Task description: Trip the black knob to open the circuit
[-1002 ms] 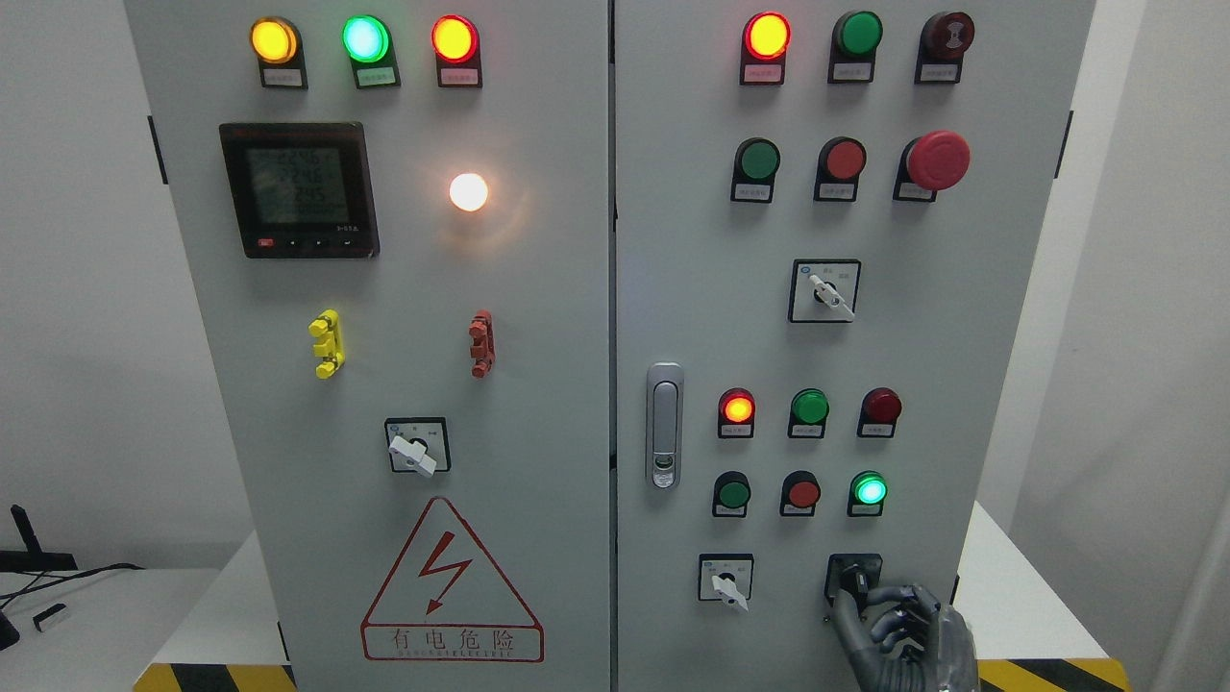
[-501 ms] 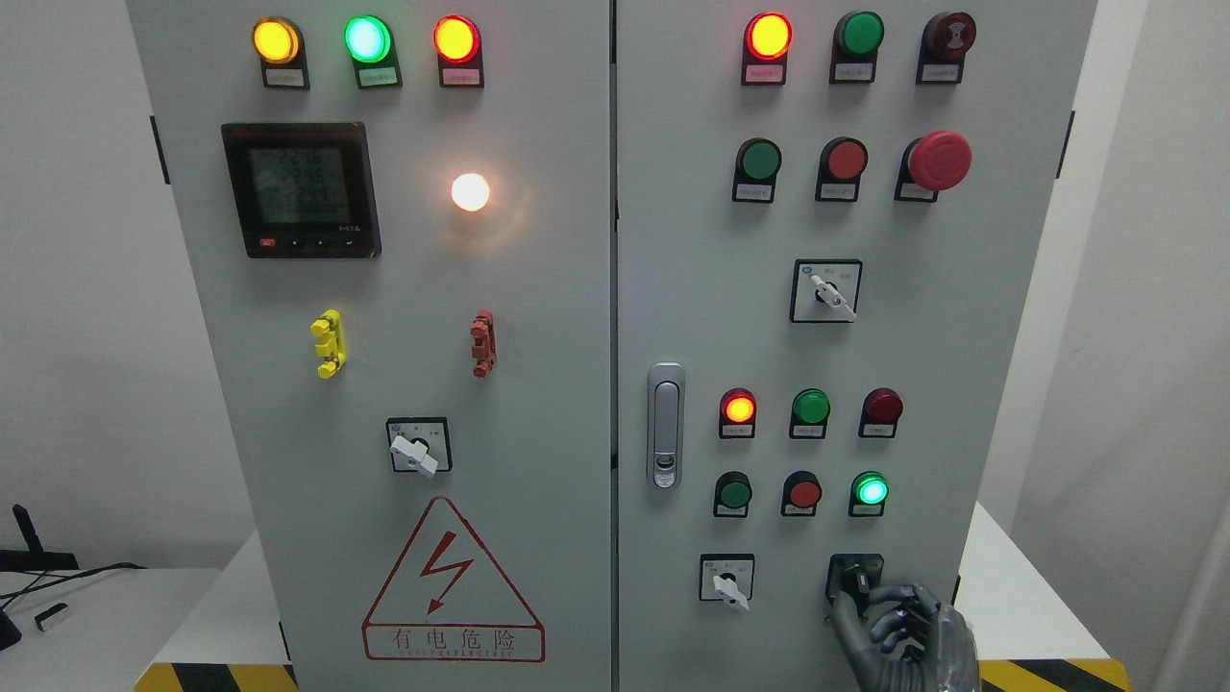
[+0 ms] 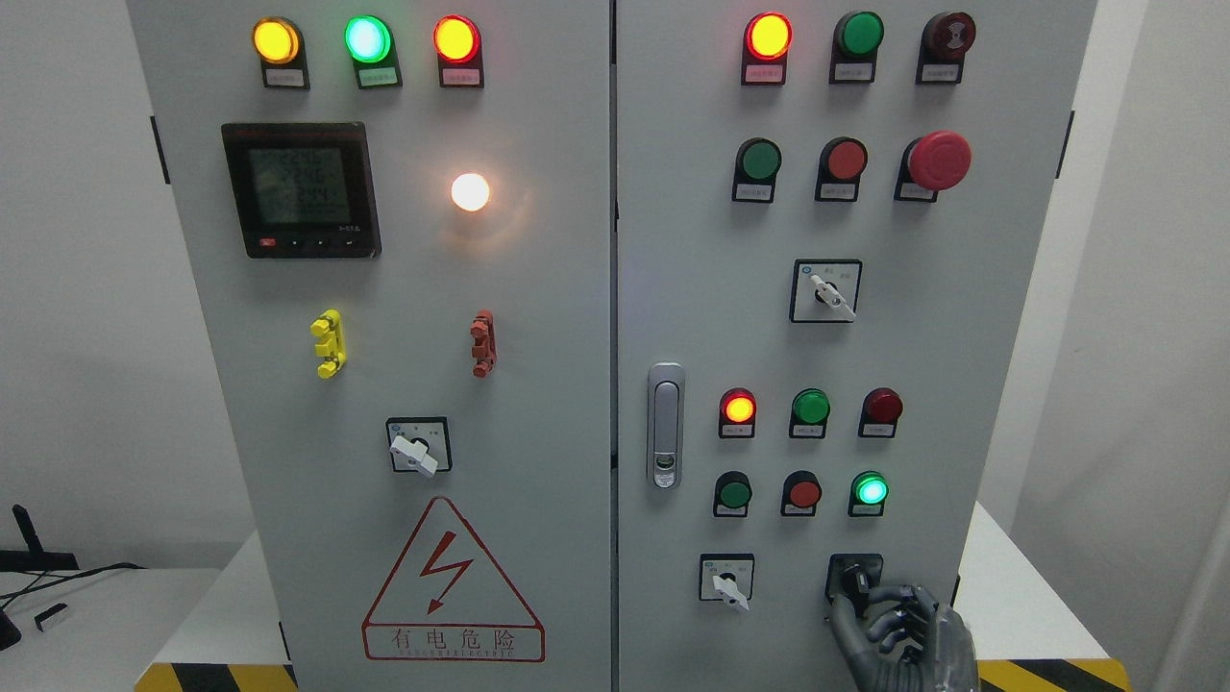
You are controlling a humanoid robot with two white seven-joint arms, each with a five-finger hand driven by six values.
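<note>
Low on the right door of the grey metal control cabinet (image 3: 673,288), the black rotary knob (image 3: 853,577) sits in its square black plate, right of a white-handled selector switch (image 3: 727,580). The dark grey right hand (image 3: 889,630) reaches up from below, its curled fingers (image 3: 855,601) pinching the knob's lower edge.

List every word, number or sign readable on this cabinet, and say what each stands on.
"有电危险": in the bottom band of the red lightning-bolt warning triangle on the left door.
Smaller line beneath it: too blurred to read.
Meter screen digits: too blurred to read.
Tags under the lamps and buttons, such as the top-left yellow lamp: too small to read.
Selector switch plates, such as the upper right switch: unreadable.
</note>
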